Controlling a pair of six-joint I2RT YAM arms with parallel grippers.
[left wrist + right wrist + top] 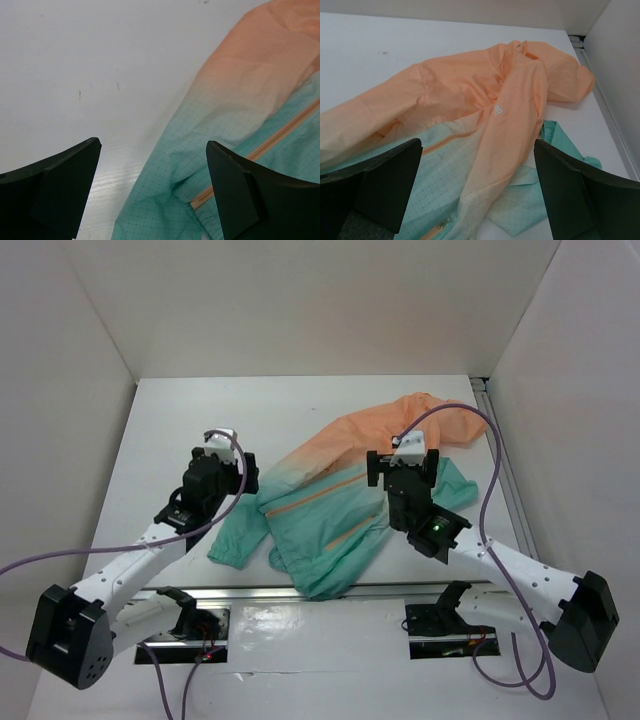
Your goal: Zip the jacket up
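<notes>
The jacket (335, 515) lies front-up on the table (200, 410), with the hood (440, 415) on the far side of both grippers and the teal hem (320, 580) back toward the arm bases. That layout leaves the zip (320, 502) exposed from above. Two orange tape lines run apart across the front, so I judge it not yet closed. The left gripper (152, 185) is released, jaws spread wide and holding nothing. Under its gap are bare table and the jacket's teal edge, and the zip's lower end sits just inside its right finger (240, 195). This looks like a spot chosen for pinning the bottom of the tape. The right gripper (477, 190) is likewise released and empty, hanging over the middle of the jacket. A peach sleeve (510, 130) lies folded across the front, running from ahead of the jaws down under the gap. A small pale loop beside the tape, just below its gap, may be the slider, but it is too small to tell. That sleeve probably needs clearing off the zip line before one side can be held taut while the other pulls.
</notes>
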